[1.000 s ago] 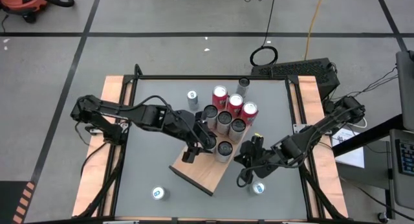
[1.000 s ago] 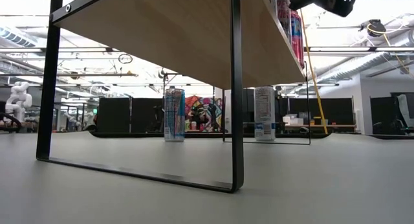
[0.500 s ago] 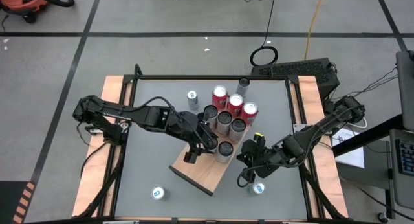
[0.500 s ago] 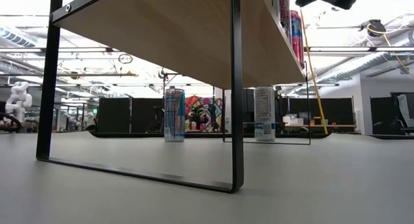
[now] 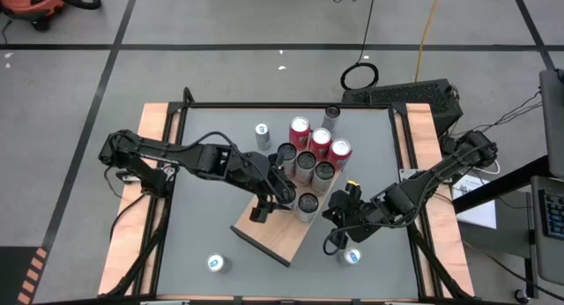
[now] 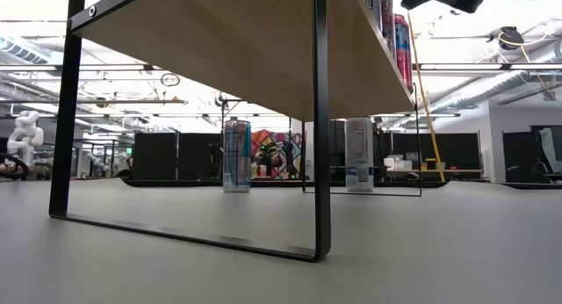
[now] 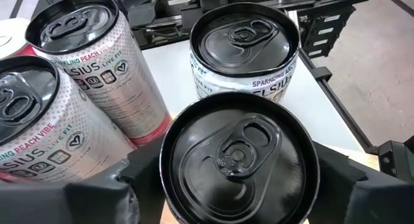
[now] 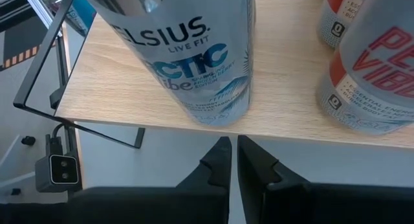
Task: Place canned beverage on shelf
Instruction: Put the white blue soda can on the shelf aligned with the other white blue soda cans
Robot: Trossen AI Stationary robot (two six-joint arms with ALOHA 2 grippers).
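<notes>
One can (image 7: 239, 162) stood on the shelf (image 5: 273, 230) between the left tool's (image 5: 280, 197) parted fingers, evidently just set beside its neighbours; the right tool (image 8: 231, 160) waited clenched, just off the shelf edge.

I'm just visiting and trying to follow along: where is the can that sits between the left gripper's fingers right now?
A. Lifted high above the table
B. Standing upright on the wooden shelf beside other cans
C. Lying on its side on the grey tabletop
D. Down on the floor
B: the left gripper straddles an upright can standing on the shelf next to other cans.
</notes>
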